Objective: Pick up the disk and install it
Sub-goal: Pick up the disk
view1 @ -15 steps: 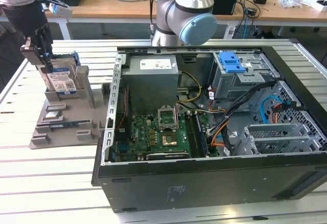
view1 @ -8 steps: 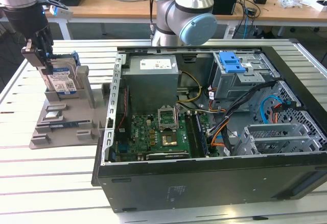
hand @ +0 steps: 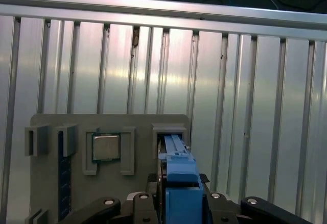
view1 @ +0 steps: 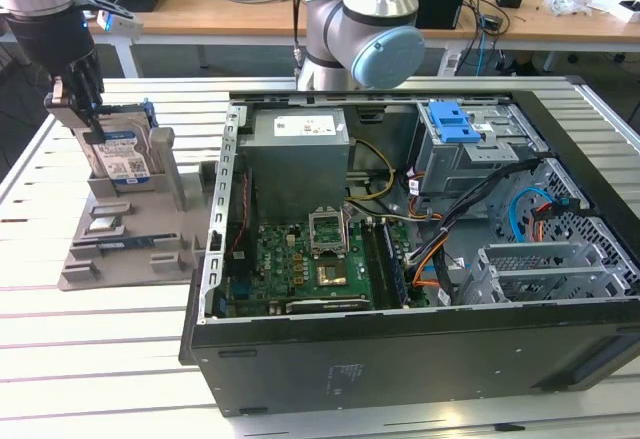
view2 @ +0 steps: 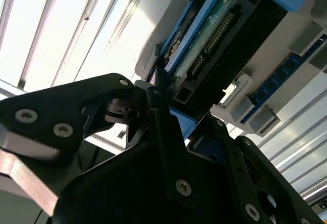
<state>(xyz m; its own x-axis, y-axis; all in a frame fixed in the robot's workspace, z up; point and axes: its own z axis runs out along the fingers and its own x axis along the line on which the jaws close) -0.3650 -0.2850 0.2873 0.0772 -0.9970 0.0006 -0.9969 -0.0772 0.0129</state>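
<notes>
**Drawing the disk straight out of its stand**

Gripping looks to be the state of things. The black two-fingered gripper [view1: 85,119] hangs over the flat silver-black hard disk with its white-and-blue label [view1: 125,154]. Its jaws are narrowed around the disk's upper edge. In the first wrist view the blue plastic carrier rail [hand: 178,183] sits squarely between the finger links. In the second wrist view one finger [view2: 162,113] lies against the disk's connector end, so I judge the hold to be closed on the disk rather than loose around it.

The disk stands upright on edge in a slot of the grey plastic stand with upright posts [view1: 110,259]. The stand rests near the edge of the slatted aluminium table [view1: 100,359] on the exterior view's left. It sits just beside the open black computer case [view1: 400,359], whose grey metal drive cage [view1: 480,154] with its blue latch [view1: 453,119] lies toward the table's far edge.

The step in hand appears to be the lift out of the slot. Doing it well calls for a pull in line with the posts, with the disk held plumb. Any tilt would likely jam the blue rails against the slot walls or drag the light stand along. The grip sits near one end of the disk's upper edge, not at its middle, so the disk may want to swing. A firm squeeze and a slow rise should guard against that.
</notes>
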